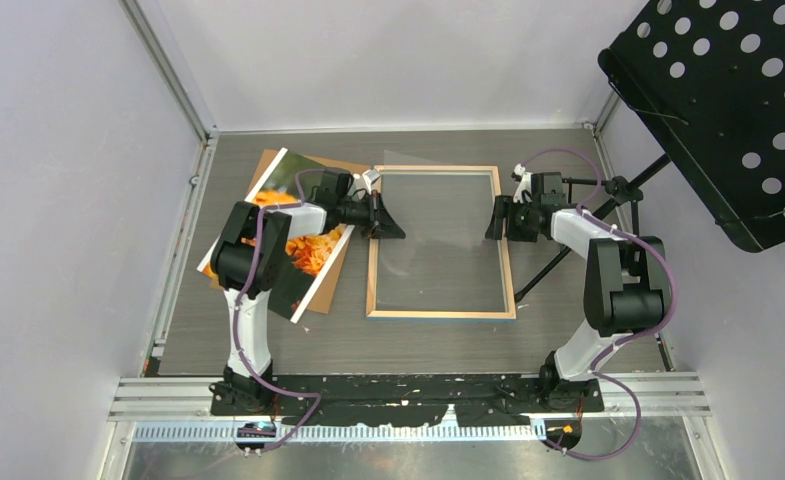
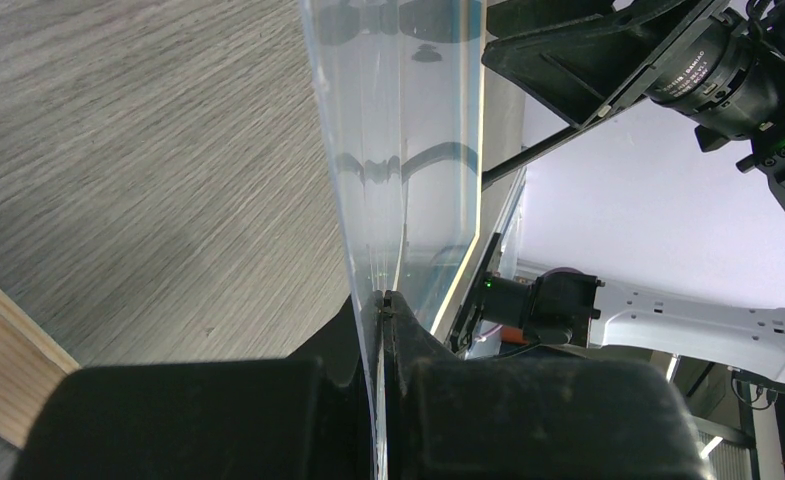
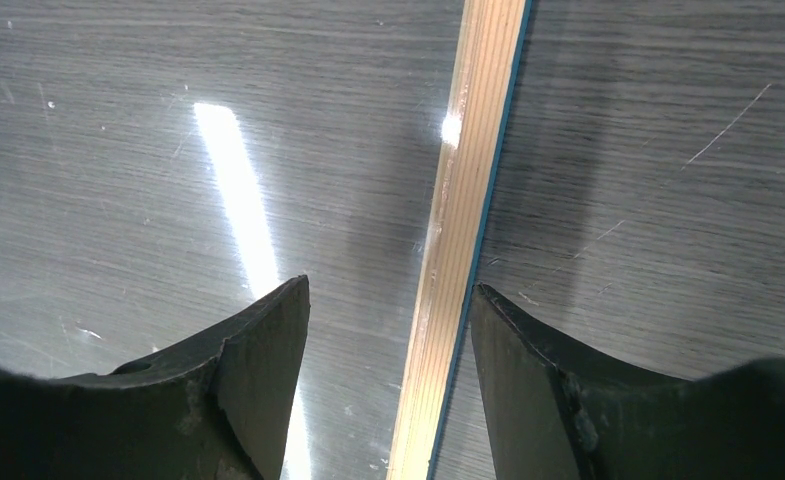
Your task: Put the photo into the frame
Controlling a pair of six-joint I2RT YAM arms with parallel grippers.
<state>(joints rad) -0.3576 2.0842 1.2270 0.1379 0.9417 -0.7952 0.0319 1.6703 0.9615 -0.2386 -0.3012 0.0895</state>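
Observation:
The frame (image 1: 441,314) lies flat mid-table with its light wood back up. A clear pane (image 1: 438,230) rests in it, its left edge lifted. My left gripper (image 1: 388,225) is shut on that left edge. The left wrist view shows the pane (image 2: 388,150) standing up out of the closed left gripper (image 2: 383,300). My right gripper (image 1: 495,218) is open over the frame's right rail (image 3: 463,200). Its fingers (image 3: 268,340) straddle the rail without touching it. The photo (image 1: 313,250) of orange flowers lies to the left, partly hidden under my left arm.
A brown backing board (image 1: 343,165) lies under the photo. A black perforated music stand (image 1: 728,110) hangs over the right back corner. Its pole (image 1: 568,250) slants down close to the frame's right side. Enclosure walls stand on both sides.

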